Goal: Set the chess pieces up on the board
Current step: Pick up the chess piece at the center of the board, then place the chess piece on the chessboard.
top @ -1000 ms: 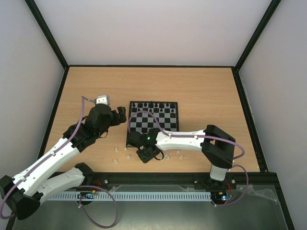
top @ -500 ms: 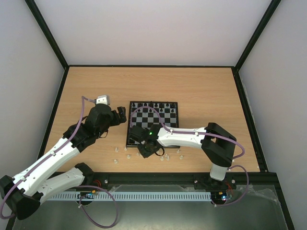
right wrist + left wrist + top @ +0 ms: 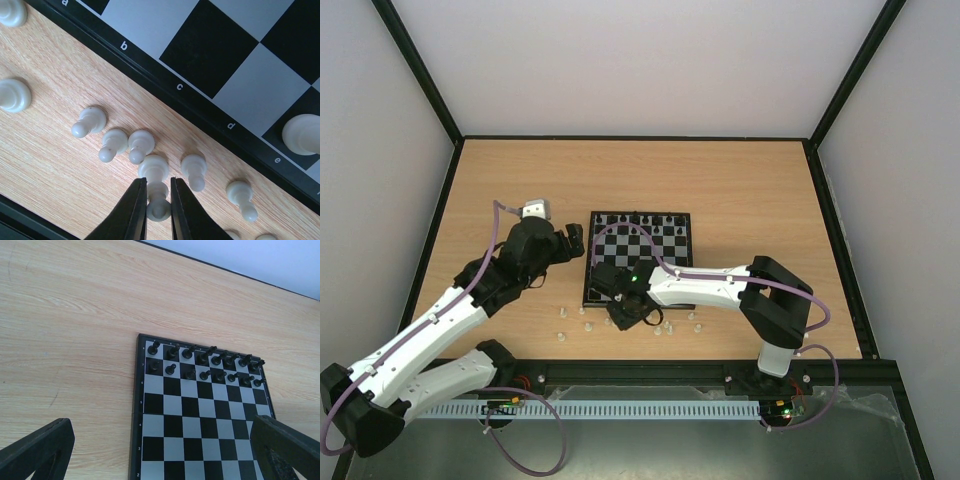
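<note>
The board (image 3: 672, 262) lies mid-table, with black chess pieces (image 3: 638, 222) on its two far rows, also seen in the left wrist view (image 3: 202, 365). White chess pieces (image 3: 563, 312) stand loose on the table along the board's near edge. My right gripper (image 3: 625, 318) is there, shut on a white piece (image 3: 156, 192) between its fingertips (image 3: 158, 182). Other white pieces (image 3: 90, 120) stand close around it, and one white piece (image 3: 302, 134) stands on the board's e square. My left gripper (image 3: 575, 240) hovers open and empty at the board's left edge (image 3: 160, 425).
Wooden tabletop with a black rim; white walls at the back and sides. More white pieces (image 3: 692, 318) stand to the right of my right gripper. The arm bases and a cable rail (image 3: 620, 408) lie along the near edge.
My right gripper has moved a little right and toward the board's near edge over the white pieces, then held still. The left arm has not moved.
</note>
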Tool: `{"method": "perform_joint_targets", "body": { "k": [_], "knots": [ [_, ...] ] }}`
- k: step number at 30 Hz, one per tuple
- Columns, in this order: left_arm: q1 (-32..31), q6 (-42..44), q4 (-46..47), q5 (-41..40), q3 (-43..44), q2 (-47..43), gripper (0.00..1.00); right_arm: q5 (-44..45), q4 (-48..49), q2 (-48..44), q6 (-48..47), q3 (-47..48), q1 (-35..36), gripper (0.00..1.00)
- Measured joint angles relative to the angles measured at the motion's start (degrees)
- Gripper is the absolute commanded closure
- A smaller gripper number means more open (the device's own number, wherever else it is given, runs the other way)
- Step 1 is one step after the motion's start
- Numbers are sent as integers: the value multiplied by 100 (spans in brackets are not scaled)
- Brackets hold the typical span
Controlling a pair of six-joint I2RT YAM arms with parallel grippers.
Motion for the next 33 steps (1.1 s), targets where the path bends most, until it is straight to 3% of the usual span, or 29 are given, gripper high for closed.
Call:
{"method": "perform_joint_targets", "body": {
  "k": [17, 33],
  "knots": [
    [2, 28, 26, 4, -33, 2, 1, 579, -514, 20, -201, 798, -286, 87],
    [68, 96, 26, -17, -33, -2, 0, 811, -603, 387, -450, 894, -623, 84]
  ]
}}
